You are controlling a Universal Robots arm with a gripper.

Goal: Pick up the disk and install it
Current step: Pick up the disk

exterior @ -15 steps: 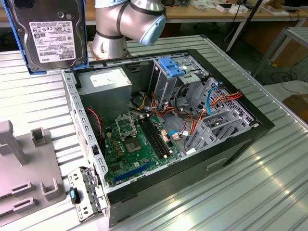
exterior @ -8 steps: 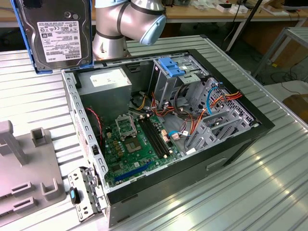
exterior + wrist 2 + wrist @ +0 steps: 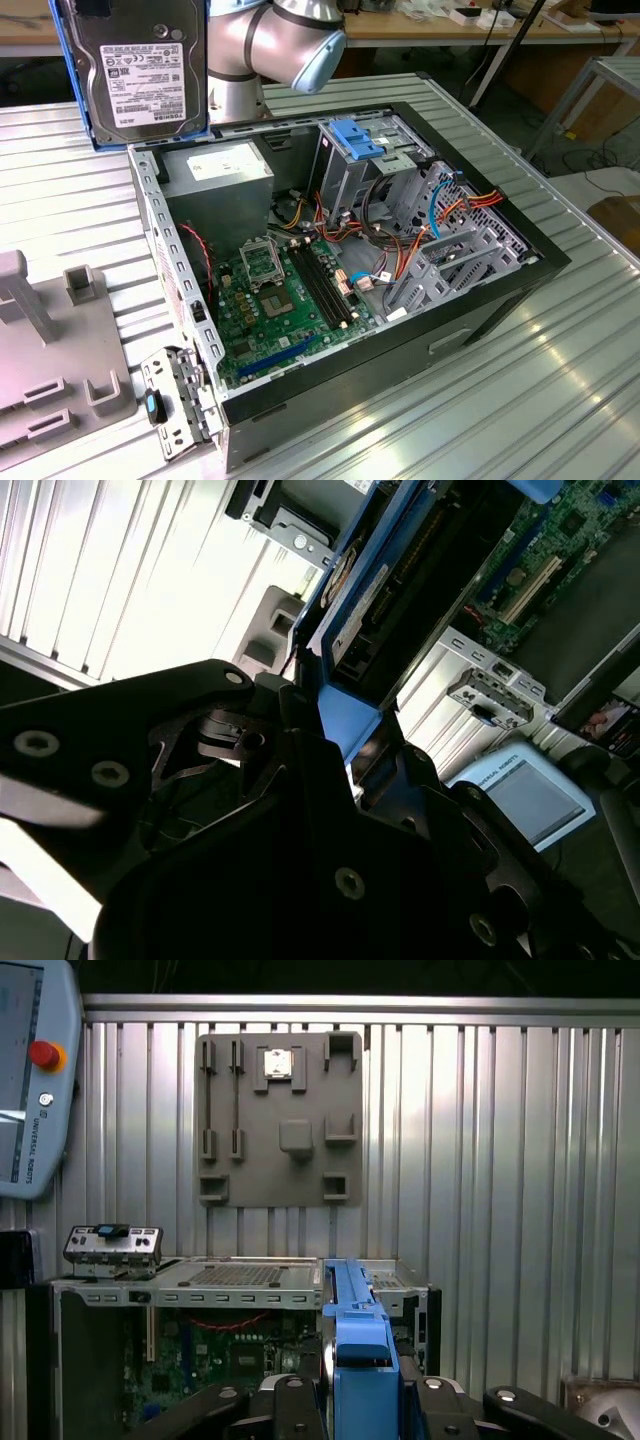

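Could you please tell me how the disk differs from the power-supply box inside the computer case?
The disk is dark grey with blue rails along its edges; the power-supply box is lighter grey with no blue. The disk stands upright in the air outside the computer case, while the power-supply box sits inside it, in a corner. Both carry a white label.

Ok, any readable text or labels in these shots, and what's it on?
Label on the disk: print too small to quote.
Label on the power supply: too small.
Teach pendant: small print, blurred.
Motherboard: markings unreadable.
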